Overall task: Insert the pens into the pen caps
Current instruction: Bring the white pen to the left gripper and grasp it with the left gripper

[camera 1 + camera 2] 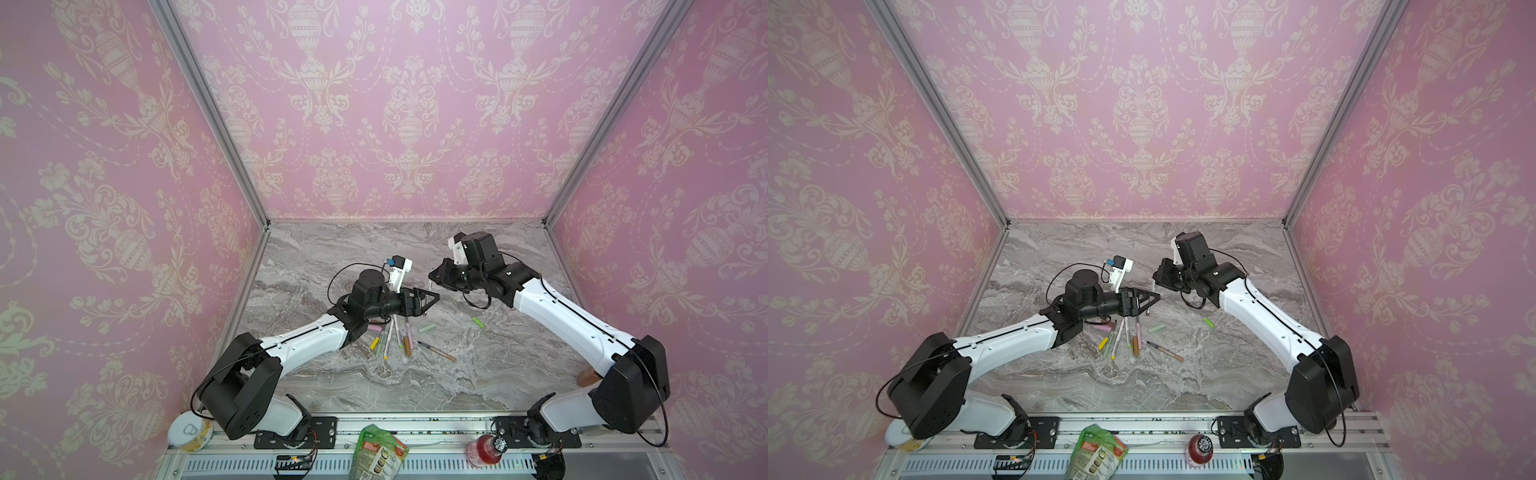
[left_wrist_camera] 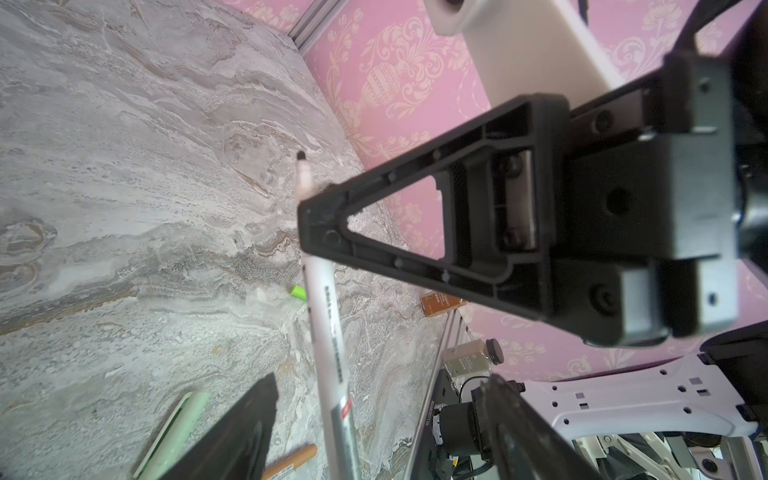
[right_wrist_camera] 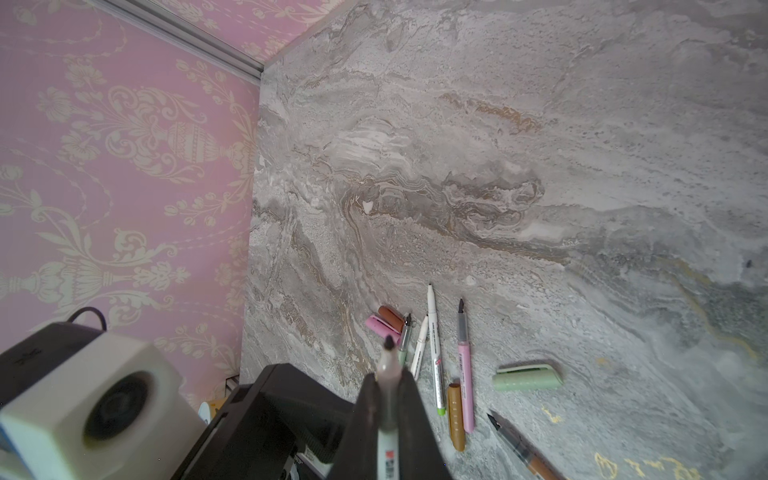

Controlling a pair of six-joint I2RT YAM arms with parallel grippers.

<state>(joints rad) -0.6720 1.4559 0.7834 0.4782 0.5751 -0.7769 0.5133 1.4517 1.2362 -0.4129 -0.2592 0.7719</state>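
My right gripper (image 1: 433, 277) (image 3: 387, 376) is shut on a white pen (image 3: 388, 365) with a dark tip, held above the marble table. Its barrel (image 2: 328, 332) runs down between the fingers of my left gripper (image 1: 430, 303) (image 2: 382, 378), which stand apart on either side without touching it. The other pens (image 1: 395, 338) lie fanned on the table below, among them a pink one (image 3: 465, 365) and a tan one (image 1: 436, 351). Pen caps lie around them: pale green (image 1: 426, 328) (image 3: 527, 376), lime green (image 1: 478, 322), pink (image 3: 380, 326), brown (image 3: 390, 316), yellow (image 1: 375, 343), tan (image 3: 456, 415).
Pink patterned walls close in the table (image 1: 415, 386) on three sides. Along the front rail stand a tin (image 1: 190, 432), a green pouch (image 1: 376, 453) and a red bottle (image 1: 484, 451). A brown object (image 1: 588, 376) sits by the right arm's base.
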